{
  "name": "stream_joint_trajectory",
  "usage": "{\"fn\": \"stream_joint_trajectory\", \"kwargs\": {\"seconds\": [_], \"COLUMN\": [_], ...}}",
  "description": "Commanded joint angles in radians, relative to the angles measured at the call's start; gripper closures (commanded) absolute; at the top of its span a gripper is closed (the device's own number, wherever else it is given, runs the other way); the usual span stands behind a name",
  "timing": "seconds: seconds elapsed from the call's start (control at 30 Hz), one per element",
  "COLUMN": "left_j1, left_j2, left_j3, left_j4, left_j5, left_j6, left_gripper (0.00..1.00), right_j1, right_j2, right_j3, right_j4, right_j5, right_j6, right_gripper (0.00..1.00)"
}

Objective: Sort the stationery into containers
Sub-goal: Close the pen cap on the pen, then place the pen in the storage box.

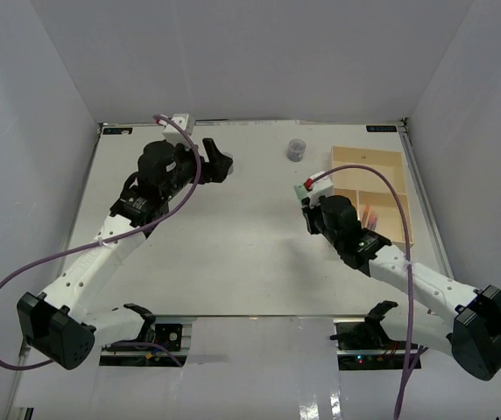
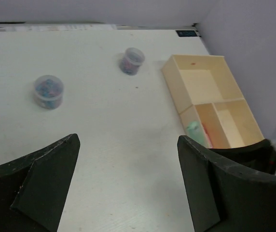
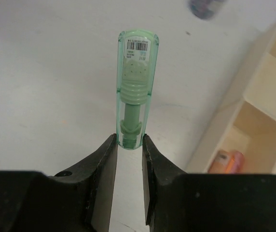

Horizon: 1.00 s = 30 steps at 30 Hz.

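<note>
Right tool (image 3: 129, 145) pinches green tube (image 3: 137, 82) bearing barcode sticker (image 3: 138, 46).

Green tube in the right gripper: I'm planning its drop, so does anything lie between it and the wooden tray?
Nothing visible does. The right gripper holds the green tube; only table surface shows between it and the tray.

The white table (image 1: 233, 262) carries a pale wooden tray (image 2: 201, 83) near its far right corner, a round pot (image 2: 132, 61) just beside it, and a second pot (image 2: 48, 91) farther left.
</note>
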Motion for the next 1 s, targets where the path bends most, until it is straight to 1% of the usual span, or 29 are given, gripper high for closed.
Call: {"fn": "stream_joint_trajectory", "kwargs": {"seconds": [0.0,0.1,0.2,0.33,0.47,0.57,0.6,0.63,0.67,0.7,0.77,0.87,0.93,0.97], "left_j1": [0.035,0.049,0.060,0.069,0.069,0.069,0.069,0.069,0.069,0.071,0.069,0.069,0.069,0.071], "left_j2": [-0.017,-0.007,-0.016,-0.029,-0.020,-0.026,-0.027,-0.029,-0.030,-0.030,-0.030,-0.026,-0.021,-0.021], "left_j3": [-0.083,-0.123,-0.176,-0.238,-0.238,-0.244,-0.246,-0.247,-0.247,-0.247,-0.247,-0.246,-0.244,-0.244], "left_j4": [0.021,0.004,0.010,0.050,0.028,0.027,0.028,0.030,0.028,0.030,0.031,0.028,0.027,0.027], "left_j5": [-0.149,-0.206,-0.237,-0.260,-0.293,-0.306,-0.312,-0.313,-0.312,-0.309,-0.299,-0.290,-0.289,-0.287], "left_j6": [0.049,0.073,0.080,0.108,0.122,0.128,0.129,0.131,0.129,0.128,0.125,0.122,0.120,0.120], "left_gripper": [0.06,0.05,0.02,0.02,0.02,0.02,0.02,0.02,0.02,0.02,0.02,0.02,0.02,0.02], "right_j1": [-0.138,-0.209,-0.316,-0.361,-0.386,-0.394,-0.394,-0.394,-0.395,-0.395,-0.395,-0.394,-0.394,-0.390], "right_j2": [-0.011,-0.001,0.015,0.045,0.100,0.132,0.140,0.141,0.141,0.140,0.126,0.100,0.088,0.083], "right_j3": [0.082,0.103,0.122,0.114,0.123,0.120,0.120,0.122,0.128,0.133,0.157,0.203,0.226,0.237], "right_j4": [-0.211,-0.299,-0.351,-0.359,-0.377,-0.380,-0.380,-0.379,-0.380,-0.380,-0.380,-0.351,-0.319,-0.263], "right_j5": [0.123,0.115,0.079,0.029,0.000,0.011,0.016,0.019,0.023,0.031,0.037,0.028,-0.016,-0.049], "right_j6": [0.172,0.218,0.244,0.247,0.260,0.269,0.267,0.264,0.263,0.254,0.240,0.198,0.148,0.129], "right_gripper": [0.92,0.92,0.92,0.92,0.86,0.74,0.67,0.63,0.52,0.46,0.36,0.29,0.28,0.26]}}
